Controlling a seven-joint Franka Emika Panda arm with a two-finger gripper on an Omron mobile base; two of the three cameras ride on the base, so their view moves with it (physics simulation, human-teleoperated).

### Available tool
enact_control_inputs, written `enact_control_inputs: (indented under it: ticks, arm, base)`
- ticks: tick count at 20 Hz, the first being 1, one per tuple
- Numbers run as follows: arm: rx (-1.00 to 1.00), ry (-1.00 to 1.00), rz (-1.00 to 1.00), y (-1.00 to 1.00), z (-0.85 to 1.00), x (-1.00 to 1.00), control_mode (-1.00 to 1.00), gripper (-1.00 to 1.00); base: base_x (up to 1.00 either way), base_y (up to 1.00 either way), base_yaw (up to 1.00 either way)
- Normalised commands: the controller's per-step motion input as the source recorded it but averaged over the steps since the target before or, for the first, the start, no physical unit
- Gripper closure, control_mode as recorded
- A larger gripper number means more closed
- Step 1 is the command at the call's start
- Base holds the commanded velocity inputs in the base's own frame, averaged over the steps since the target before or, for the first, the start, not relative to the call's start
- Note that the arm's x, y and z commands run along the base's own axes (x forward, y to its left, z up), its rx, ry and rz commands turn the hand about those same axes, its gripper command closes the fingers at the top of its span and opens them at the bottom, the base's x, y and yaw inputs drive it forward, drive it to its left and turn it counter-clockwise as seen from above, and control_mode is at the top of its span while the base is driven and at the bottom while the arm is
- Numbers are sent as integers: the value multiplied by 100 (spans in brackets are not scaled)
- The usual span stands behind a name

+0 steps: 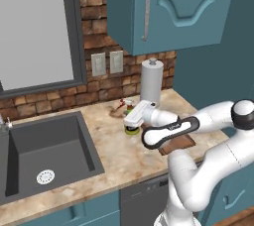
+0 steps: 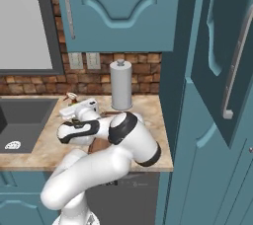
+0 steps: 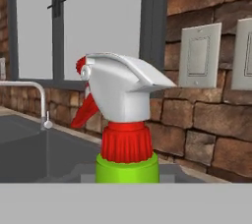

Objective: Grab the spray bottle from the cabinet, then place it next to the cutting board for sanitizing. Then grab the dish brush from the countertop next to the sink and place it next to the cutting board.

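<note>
The spray bottle (image 1: 131, 130) stands on the beige marbled countertop (image 1: 114, 155), its green base just left of the dark brown cutting board (image 1: 181, 143). My gripper (image 1: 132, 122) reaches in from the right and is shut on the bottle's body; the red-and-white trigger nozzle (image 1: 125, 104) sticks up above the hand. In the hand view the nozzle (image 3: 120, 90) and green shoulder (image 3: 127, 168) loom close and centred, with the fingertips hidden. My arm covers most of the cutting board (image 2: 98, 146). No dish brush is to be seen.
A tall paper-towel roll (image 1: 151, 81) stands right behind the bottle at the brick wall. The dark sink (image 1: 44, 150) lies to the left, with its chrome faucet (image 3: 29, 88). A wall cupboard (image 1: 168, 7) hangs overhead. The tall cabinet's door (image 2: 232, 46) stands open at right.
</note>
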Motion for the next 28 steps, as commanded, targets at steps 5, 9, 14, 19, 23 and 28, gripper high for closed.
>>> enact_control_inputs:
  ticks: [5,9,14,19,23,28]
  arm:
    - [1,0,0,2,-42,0,-100,100]
    - [1,0,0,0,-41,0,-100,100]
    - [1,-2,0,0,-47,0,-100,100]
    - [0,-3,0,2,-35,-5,-100,-100]
    - [0,-12,0,0,13,-21,-100,-100]
    - [2,-10,-2,-5,16,-16,-100,-100]
  base:
    - [0,0,0]
    - [0,0,0]
    - [0,0,0]
    - [0,0,0]
    - [0,0,0]
    - [0,0,0]
